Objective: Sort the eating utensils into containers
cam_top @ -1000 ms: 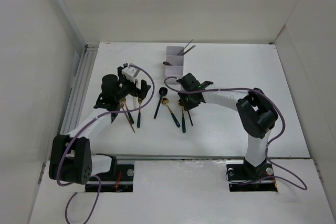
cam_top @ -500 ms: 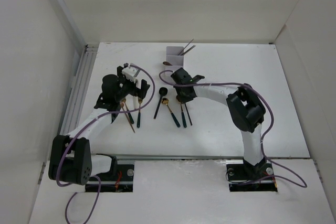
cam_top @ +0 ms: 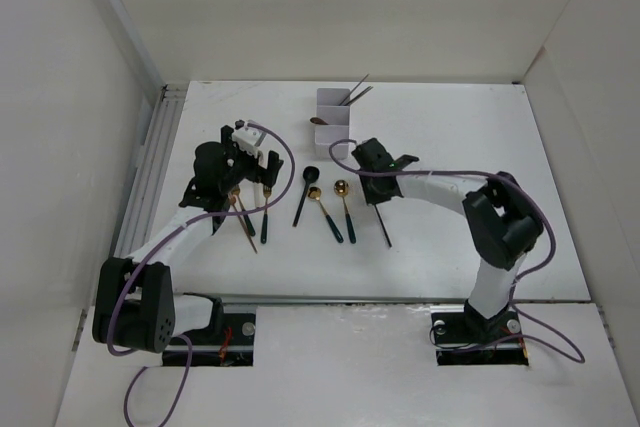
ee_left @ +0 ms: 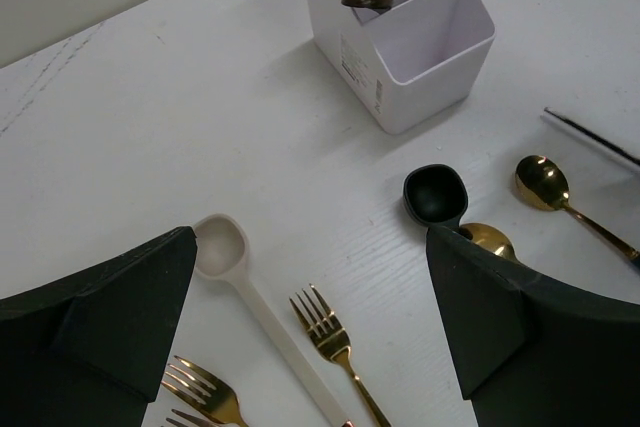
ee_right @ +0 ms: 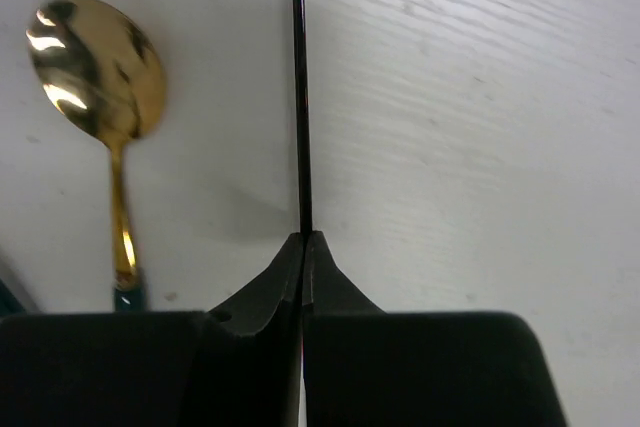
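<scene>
The white divided container (cam_top: 333, 111) stands at the back centre, with chopsticks (cam_top: 356, 93) and a brown spoon (cam_top: 318, 121) in it. My right gripper (cam_top: 377, 186) is shut on a thin black chopstick (cam_top: 383, 226). The right wrist view shows the chopstick (ee_right: 298, 97) pinched at the gripper tips (ee_right: 304, 237), beside a gold spoon (ee_right: 95, 62). My left gripper (cam_top: 250, 163) is open and empty above a pale spoon (ee_left: 222, 247) and gold forks (ee_left: 325, 322). A black spoon (cam_top: 304, 194) and two gold spoons (cam_top: 325, 209) lie between the arms.
The left wrist view shows the container (ee_left: 400, 32) close ahead, with the black spoon (ee_left: 435, 194) and gold spoons (ee_left: 545, 182) to the right. White walls enclose the table (cam_top: 470, 147) on both sides and at the back.
My right gripper has swung towards the container and then out to the right, carrying the chopstick away from the gold spoons. The left arm has not moved.
</scene>
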`<state>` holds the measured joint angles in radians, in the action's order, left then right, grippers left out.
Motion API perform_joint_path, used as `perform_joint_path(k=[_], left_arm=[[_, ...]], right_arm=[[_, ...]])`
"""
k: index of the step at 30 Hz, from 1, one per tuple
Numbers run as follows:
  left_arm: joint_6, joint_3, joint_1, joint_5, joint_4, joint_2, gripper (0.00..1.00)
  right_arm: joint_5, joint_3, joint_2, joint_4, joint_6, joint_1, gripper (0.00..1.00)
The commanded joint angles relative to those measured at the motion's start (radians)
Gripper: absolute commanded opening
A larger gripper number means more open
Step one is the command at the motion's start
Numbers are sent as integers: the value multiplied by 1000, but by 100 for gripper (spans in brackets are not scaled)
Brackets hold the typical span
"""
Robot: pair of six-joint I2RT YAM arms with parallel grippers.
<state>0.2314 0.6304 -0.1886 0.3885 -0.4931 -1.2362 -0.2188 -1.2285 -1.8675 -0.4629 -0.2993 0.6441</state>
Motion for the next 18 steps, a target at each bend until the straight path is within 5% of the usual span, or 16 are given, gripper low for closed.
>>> perform_joint_path(k=[1,12,18], left_arm=[[11,-6,-3,1,-53,15,99],[11,3,6,-19,-53,-15,99],[2,22,6,-39,-53,-34,99]], right_arm=[[-92,38,146,49,28,-11,0],[-171,-8,436,407,195,0,0],[-124,-83,302,991,259,-35,0]])
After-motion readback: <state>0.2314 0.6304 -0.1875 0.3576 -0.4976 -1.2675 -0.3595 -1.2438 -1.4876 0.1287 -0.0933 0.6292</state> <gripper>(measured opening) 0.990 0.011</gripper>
